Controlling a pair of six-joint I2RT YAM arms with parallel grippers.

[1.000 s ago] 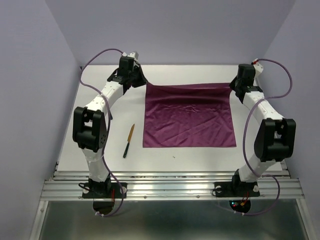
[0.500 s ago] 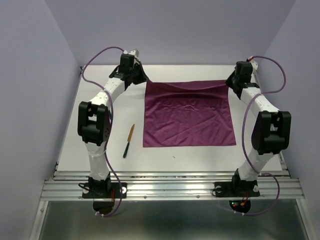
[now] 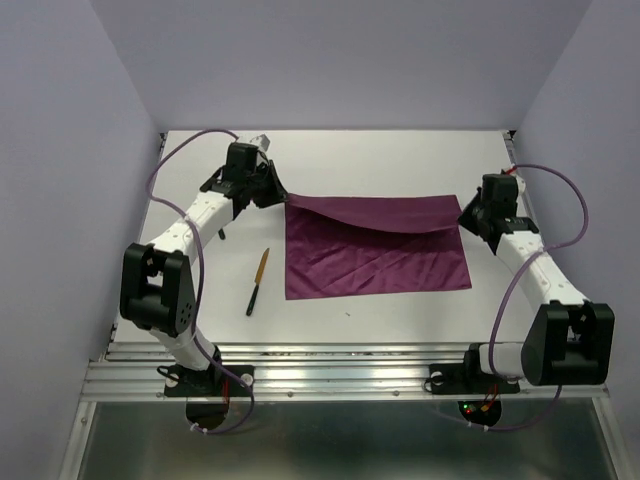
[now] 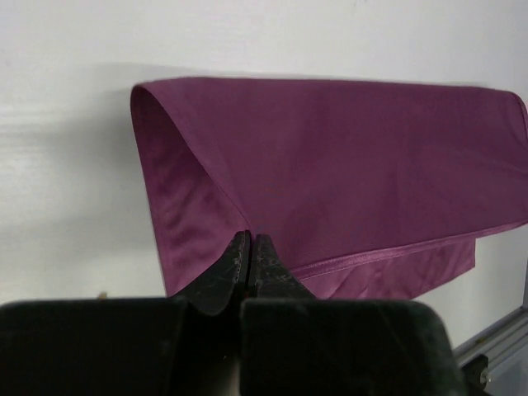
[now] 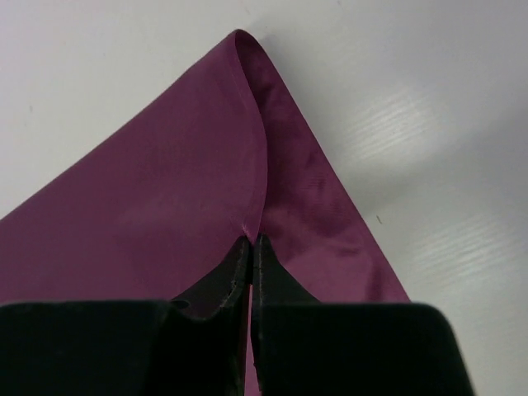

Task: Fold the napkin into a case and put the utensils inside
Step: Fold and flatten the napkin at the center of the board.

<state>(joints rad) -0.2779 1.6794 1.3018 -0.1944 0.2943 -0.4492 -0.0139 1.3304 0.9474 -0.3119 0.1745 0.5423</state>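
Between my claws the napkin (image 3: 375, 255) sags, its far edge lifted over the near half. Both the left claw (image 3: 279, 197) and the right claw (image 3: 462, 214) pinch a corner tight. I judge the first fold unfinished; the knife (image 3: 258, 281), on the near side of the left claw, lies untouched.

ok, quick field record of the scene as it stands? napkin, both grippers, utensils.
napkin: plum cloth, far edge lifted and doubled over the lower layer, fold unfinished
left gripper: shut on the napkin's far-left corner
right gripper: shut on the napkin's far-right corner
knife: flat on the table, left of the napkin, not touching it
stage: no strip formed yet, nothing tucked inside
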